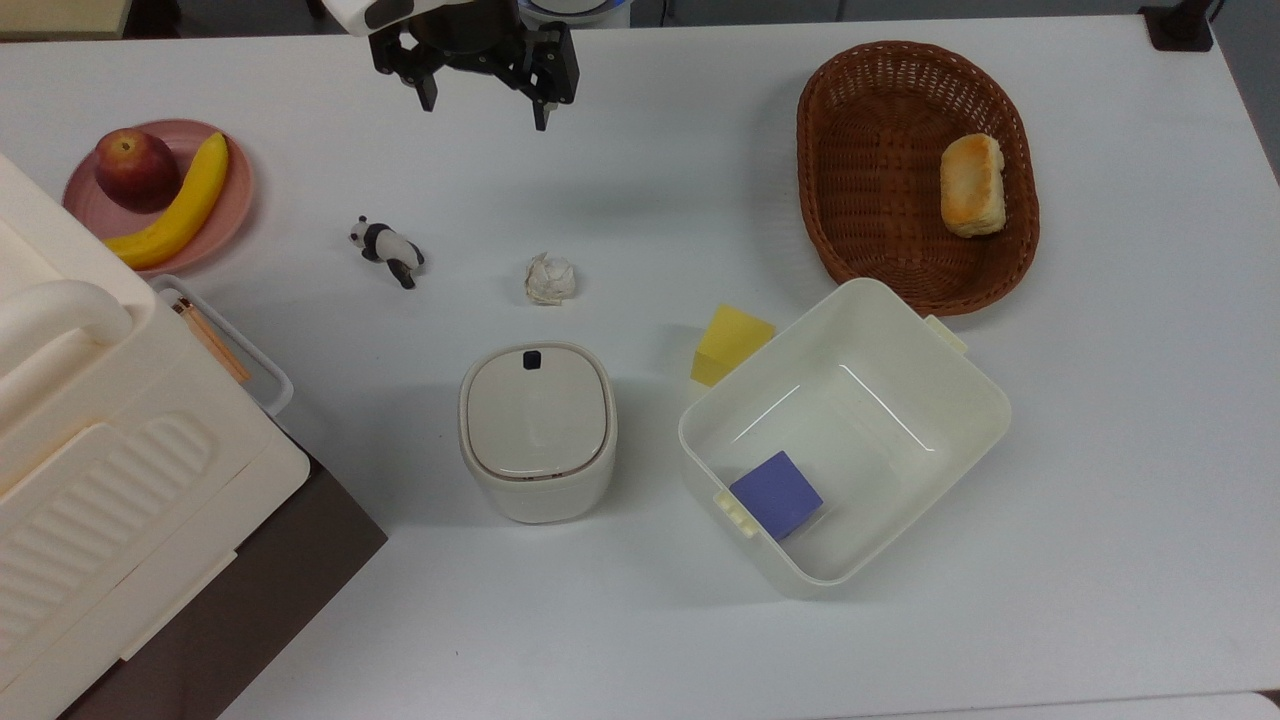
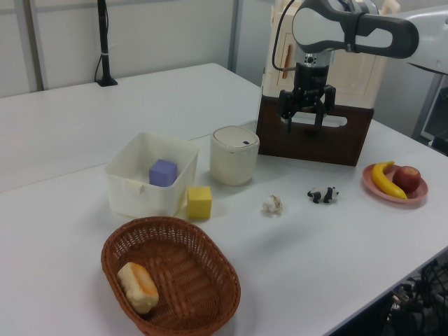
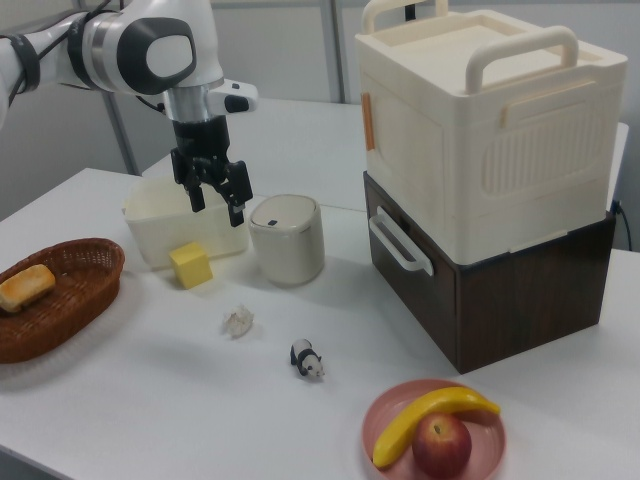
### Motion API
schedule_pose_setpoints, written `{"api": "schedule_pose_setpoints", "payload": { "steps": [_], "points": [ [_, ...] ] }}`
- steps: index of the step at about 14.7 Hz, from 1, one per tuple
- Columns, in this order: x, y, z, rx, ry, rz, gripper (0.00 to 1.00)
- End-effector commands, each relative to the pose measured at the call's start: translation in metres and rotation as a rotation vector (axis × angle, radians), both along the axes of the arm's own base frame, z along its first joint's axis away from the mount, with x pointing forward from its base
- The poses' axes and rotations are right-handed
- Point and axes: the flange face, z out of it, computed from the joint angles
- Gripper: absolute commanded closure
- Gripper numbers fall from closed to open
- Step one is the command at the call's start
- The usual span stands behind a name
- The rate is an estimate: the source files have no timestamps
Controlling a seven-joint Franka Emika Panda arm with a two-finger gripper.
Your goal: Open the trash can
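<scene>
The trash can (image 1: 538, 432) is a small cream-white rounded bin standing on the white table, its flat beige lid shut, with a small dark square button (image 1: 532, 359) near the lid's far edge. It also shows in the left view as the trash can (image 2: 234, 155) and in the right view as the trash can (image 3: 287, 238). My gripper (image 1: 483, 112) hangs open in the air well above the table, at the top view's upper edge, with nothing between its fingers. In the left view the gripper (image 2: 304, 127) is right of the can; in the right view the gripper (image 3: 218, 210) is left of it.
A lidless cream tub (image 1: 960, 390) holding a purple cube (image 1: 776, 494) sits right of the can, with a yellow cube (image 1: 731, 344) beside it. A crumpled paper ball (image 1: 550, 278), a toy panda (image 1: 388, 250), a wicker basket (image 1: 880, 120) with bread, a fruit plate (image 1: 230, 215) and a big cream box (image 1: 90, 440) surround them.
</scene>
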Motion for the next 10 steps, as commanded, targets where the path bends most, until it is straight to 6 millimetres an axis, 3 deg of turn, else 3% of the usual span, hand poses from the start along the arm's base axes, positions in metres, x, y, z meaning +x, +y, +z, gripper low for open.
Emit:
{"api": "schedule_pose_setpoints", "payload": {
  "steps": [1,10],
  "points": [
    [-0.004,0.0017,0.0052,-0.013,0.018,0.015,0.0],
    [-0.0013,0.0017,0.0018,-0.013,0.013,0.023,0.0]
  ]
}}
